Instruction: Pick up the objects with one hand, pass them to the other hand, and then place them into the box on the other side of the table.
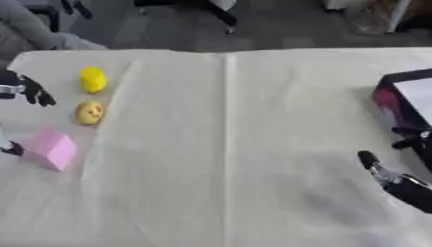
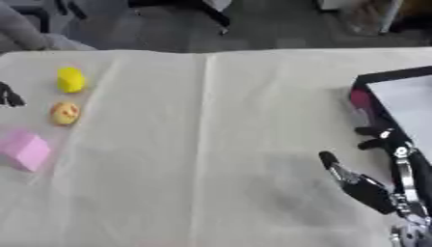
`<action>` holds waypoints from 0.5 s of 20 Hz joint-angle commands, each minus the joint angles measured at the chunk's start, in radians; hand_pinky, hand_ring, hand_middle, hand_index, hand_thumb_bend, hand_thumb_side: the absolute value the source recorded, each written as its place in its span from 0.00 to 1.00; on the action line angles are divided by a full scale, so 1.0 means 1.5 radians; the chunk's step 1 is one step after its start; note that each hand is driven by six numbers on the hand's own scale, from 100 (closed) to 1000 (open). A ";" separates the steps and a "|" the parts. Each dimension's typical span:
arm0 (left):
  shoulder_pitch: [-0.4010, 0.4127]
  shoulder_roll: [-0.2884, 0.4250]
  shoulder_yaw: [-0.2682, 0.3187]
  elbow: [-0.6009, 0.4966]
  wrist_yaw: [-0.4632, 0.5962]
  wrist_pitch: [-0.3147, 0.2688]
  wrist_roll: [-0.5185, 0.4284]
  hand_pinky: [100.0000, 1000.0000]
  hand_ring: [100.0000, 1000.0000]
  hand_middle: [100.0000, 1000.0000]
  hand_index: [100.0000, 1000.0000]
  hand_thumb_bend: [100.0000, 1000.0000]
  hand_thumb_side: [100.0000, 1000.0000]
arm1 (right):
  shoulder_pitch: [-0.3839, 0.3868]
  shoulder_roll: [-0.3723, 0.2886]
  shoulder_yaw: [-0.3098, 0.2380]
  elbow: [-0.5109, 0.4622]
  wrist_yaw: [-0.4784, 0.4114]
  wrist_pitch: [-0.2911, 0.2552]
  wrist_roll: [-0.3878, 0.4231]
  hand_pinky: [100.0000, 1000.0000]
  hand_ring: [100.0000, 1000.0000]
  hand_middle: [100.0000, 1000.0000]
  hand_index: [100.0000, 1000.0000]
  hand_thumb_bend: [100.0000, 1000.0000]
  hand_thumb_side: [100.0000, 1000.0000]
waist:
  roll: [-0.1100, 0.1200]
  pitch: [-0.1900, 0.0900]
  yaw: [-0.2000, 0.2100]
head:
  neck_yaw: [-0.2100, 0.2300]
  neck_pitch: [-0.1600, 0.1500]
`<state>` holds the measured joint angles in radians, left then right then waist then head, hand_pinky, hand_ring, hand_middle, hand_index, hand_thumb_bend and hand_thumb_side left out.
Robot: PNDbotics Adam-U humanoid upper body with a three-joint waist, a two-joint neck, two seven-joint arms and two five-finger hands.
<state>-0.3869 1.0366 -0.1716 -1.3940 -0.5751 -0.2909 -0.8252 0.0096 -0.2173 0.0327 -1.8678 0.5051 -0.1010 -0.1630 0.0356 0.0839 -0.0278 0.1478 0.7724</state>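
Three objects near the bench's left edge: yellow piece (image 1: 93,79), orange-yellow ball (image 1: 90,112), pink block (image 1: 52,148). Box (image 2: 397,103) at the right edge. Left hand (image 1: 32,90) just beside them, fingers relaxed, empty. Right hand (image 2: 371,185) spread, empty, near the box. Risk: round pieces rolling away if nudged during grasp.

Table (image 1: 253,144) under a pale cream cloth, filling most of the view; a raised crease (image 1: 226,144) runs down the cloth from the far edge toward the near edge. Beyond the table's far edge: grey floor (image 1: 287,29), even light. Dark furniture legs (image 1: 226,17) stand on the floor behind the table's middle. Behind its far left corner, something grey (image 1: 33,29), blurred. Behind its far right corner, a pale upright post (image 1: 397,14).
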 commanded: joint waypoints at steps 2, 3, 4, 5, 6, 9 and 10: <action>-0.016 0.014 -0.004 0.031 -0.030 -0.035 -0.041 0.89 0.79 0.76 0.90 0.59 0.15 | -0.004 -0.010 -0.002 -0.009 0.002 -0.001 0.001 0.89 0.56 0.64 0.68 0.51 0.38 | 0.010 -0.010 -0.001 | 0.023 -0.002; -0.017 0.013 -0.005 0.038 -0.036 -0.038 -0.045 0.89 0.79 0.76 0.90 0.59 0.15 | -0.005 -0.010 -0.002 -0.009 0.002 -0.002 0.001 0.89 0.56 0.64 0.68 0.51 0.38 | 0.011 -0.009 -0.001 | 0.025 -0.002; -0.017 0.013 -0.007 0.044 -0.039 -0.040 -0.049 0.89 0.79 0.76 0.90 0.60 0.15 | -0.005 -0.009 -0.002 -0.008 0.002 -0.002 0.001 0.89 0.56 0.64 0.68 0.51 0.38 | 0.012 -0.009 -0.002 | 0.026 -0.002; -0.016 0.013 -0.008 0.050 -0.042 -0.043 -0.052 0.89 0.79 0.76 0.90 0.60 0.15 | -0.005 -0.010 -0.002 -0.008 0.003 -0.002 0.001 0.89 0.56 0.64 0.68 0.51 0.38 | 0.012 -0.008 -0.002 | 0.026 -0.002; -0.015 0.013 -0.010 0.056 -0.044 -0.045 -0.053 0.89 0.79 0.76 0.90 0.61 0.15 | -0.005 -0.010 -0.002 -0.008 0.003 -0.002 0.001 0.89 0.56 0.64 0.68 0.51 0.38 | 0.012 -0.008 -0.002 | 0.025 -0.002; -0.012 0.012 -0.018 0.073 -0.053 -0.053 -0.054 0.89 0.79 0.77 0.91 0.61 0.15 | -0.006 -0.010 -0.003 -0.008 0.003 -0.002 0.000 0.89 0.56 0.64 0.68 0.51 0.38 | 0.013 -0.007 -0.003 | 0.022 -0.002; -0.013 0.010 -0.019 0.078 -0.057 -0.054 -0.054 0.88 0.79 0.77 0.91 0.61 0.15 | -0.006 -0.010 -0.002 -0.008 0.003 -0.002 0.001 0.89 0.56 0.64 0.68 0.51 0.38 | 0.013 -0.007 -0.003 | 0.021 -0.002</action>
<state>-0.3952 1.0262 -0.2065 -1.2814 -0.6530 -0.2875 -0.8286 0.0091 -0.2173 0.0328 -1.8674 0.5053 -0.1014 -0.1626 0.0413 0.0839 -0.0312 0.1806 0.7724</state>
